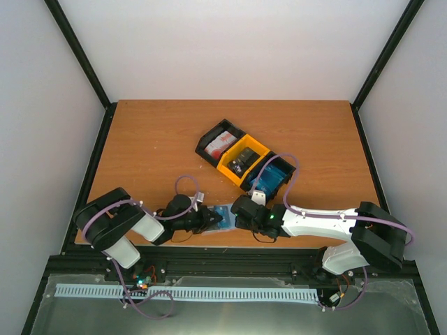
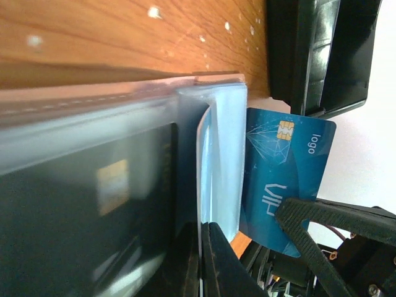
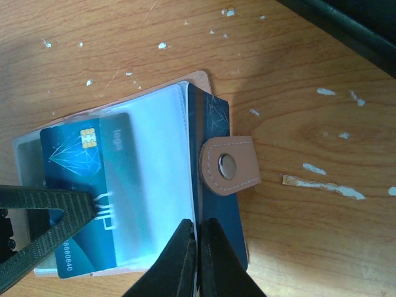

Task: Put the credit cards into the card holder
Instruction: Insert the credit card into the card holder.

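Both pairs of jaws are pressed together. From above, the left gripper (image 1: 209,220) and right gripper (image 1: 236,211) meet nose to nose over the card holder (image 1: 223,213). It lies open on the table (image 1: 140,139) near the front edge. Behind it, a row of bins (image 1: 257,144) keeps the other credit cards sorted by colour. The left wrist view shows its own jaws nipping the edge of a clear pocket (image 2: 219,154), probably lifting that leaf so the mouth gapes. A blue credit card (image 2: 284,179) pokes out beside the pocket, and a finger (image 2: 291,216) of the other gripper lies across its lower corner. The right wrist view shows the holder lying flat with its snap tab (image 3: 228,166) folded over on the right. The blue card sits partly under the milky pocket. This arm's own jaws meet at the pocket's right edge, and what they pinch, if anything, cannot be made out. The card looks only part-way in.
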Robot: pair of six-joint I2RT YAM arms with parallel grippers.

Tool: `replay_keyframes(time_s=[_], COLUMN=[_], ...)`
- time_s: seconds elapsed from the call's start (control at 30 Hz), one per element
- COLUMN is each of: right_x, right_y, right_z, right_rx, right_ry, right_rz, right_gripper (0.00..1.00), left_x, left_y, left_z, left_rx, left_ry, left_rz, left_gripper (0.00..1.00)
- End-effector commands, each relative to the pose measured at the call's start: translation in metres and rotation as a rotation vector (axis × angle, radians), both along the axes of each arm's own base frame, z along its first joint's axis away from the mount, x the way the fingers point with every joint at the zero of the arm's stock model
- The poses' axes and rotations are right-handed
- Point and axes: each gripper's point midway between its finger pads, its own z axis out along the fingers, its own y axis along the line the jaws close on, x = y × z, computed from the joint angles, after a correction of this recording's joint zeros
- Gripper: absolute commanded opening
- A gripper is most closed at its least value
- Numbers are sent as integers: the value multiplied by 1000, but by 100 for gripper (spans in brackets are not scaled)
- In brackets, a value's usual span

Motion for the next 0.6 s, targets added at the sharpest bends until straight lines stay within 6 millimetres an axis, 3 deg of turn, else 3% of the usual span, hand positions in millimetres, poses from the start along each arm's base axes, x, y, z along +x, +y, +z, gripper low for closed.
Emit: replay_keyframes(time_s=[0.0, 0.23, 0.57], right_x=[-29, -29, -29], right_y=[-15, -18, -20], right_z=[-30, -29, -29], right_rx=[-69, -64, -64], right_ry=[121, 116, 110], right_rz=[32, 28, 25], right_gripper=[3, 3, 3], left_x=[-7, -14, -11], left_y=[-9, -7, 6], left_z=[-16, -27, -21], left_rx=[76, 176, 253], left_ry=[49, 81, 73], left_rz=[-18, -20, 21], left_gripper=[5, 19, 41])
